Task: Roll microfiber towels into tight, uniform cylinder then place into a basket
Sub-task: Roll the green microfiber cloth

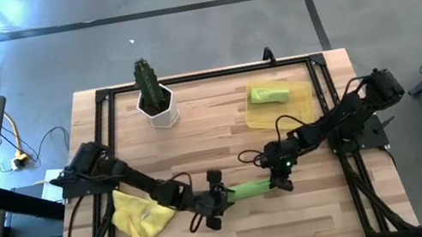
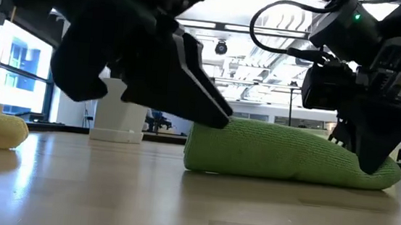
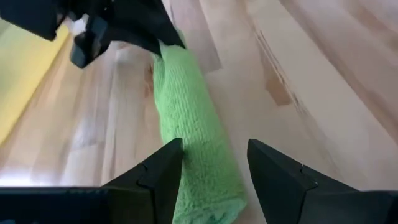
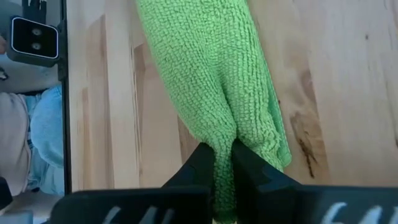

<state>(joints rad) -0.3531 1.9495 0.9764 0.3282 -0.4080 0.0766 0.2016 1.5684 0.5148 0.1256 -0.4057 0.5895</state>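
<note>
- The rolled green towel (image 1: 251, 188) lies flat on the table (image 1: 239, 227), its long axis running from one gripper to the other.
- The right gripper (image 4: 222, 163) pinches one end of it, jaws nearly closed on a fold of cloth.
- The left gripper (image 3: 211, 165) straddles the other end, jaws open, the roll between them.
- Behind the left gripper lies the yellow towel (image 1: 141, 214).
- Beyond the right gripper, well apart, the basket (image 1: 302, 101) holds another green towel (image 1: 268, 93); the cactus pot (image 1: 158, 103) stands clear.

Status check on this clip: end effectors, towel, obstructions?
Right end effector pinches rolled lime-green microfiber towel. Left end effector open, straddling its other end. Translucent yellow plastic basket holds one green roll. Path unobstructed.
</note>
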